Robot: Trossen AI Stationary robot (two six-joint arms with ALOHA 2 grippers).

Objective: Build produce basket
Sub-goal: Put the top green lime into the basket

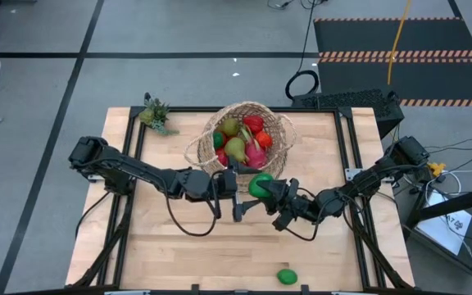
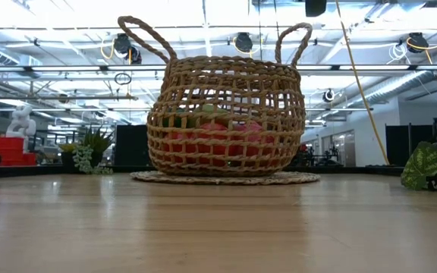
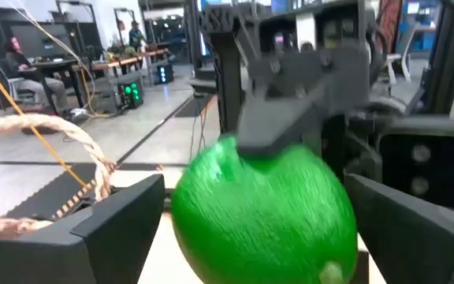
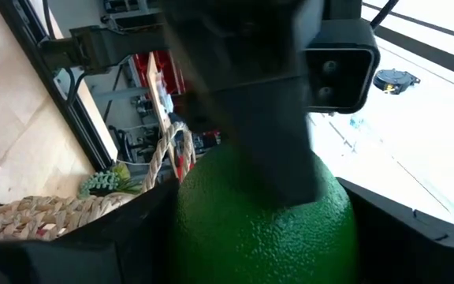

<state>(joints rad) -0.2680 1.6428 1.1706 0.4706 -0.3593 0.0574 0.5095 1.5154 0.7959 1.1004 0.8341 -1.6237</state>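
Note:
The tan wicker basket [image 1: 240,135] [image 2: 226,121] stands at the table's far middle on its flat base. It holds red, green, pink and orange produce [image 1: 242,139]. Just in front of it, a green lime [image 1: 260,184] [image 3: 262,213] [image 4: 258,217] is held in the air between both arms. My left gripper [image 1: 242,187] [image 3: 262,229] reaches it from the left and my right gripper [image 1: 270,192] [image 4: 258,237] from the right, both closed on it. A second green lime [image 1: 286,276] lies near the table's near edge. Neither gripper shows in the low view. My left gripper has the lime's two sides [image 3: 181,225] between its fingers [image 3: 113,225], coming level from the table's left. The lime is lifted clear of the table. My right gripper pinches the same lime, coming level from the table's right. One finger [image 3: 290,118] lies on the lime's top [image 3: 247,162]; the lime hides the other. In the right wrist view, the left arm's finger covers the lime's front.
A small green spiky plant [image 1: 156,115] sits at the table's far left corner. Black frame rails [image 1: 347,156] run along the table's sides. Bare wood lies left and right of the basket and across the near half. Cables and a striped mat lie on the floor beyond.

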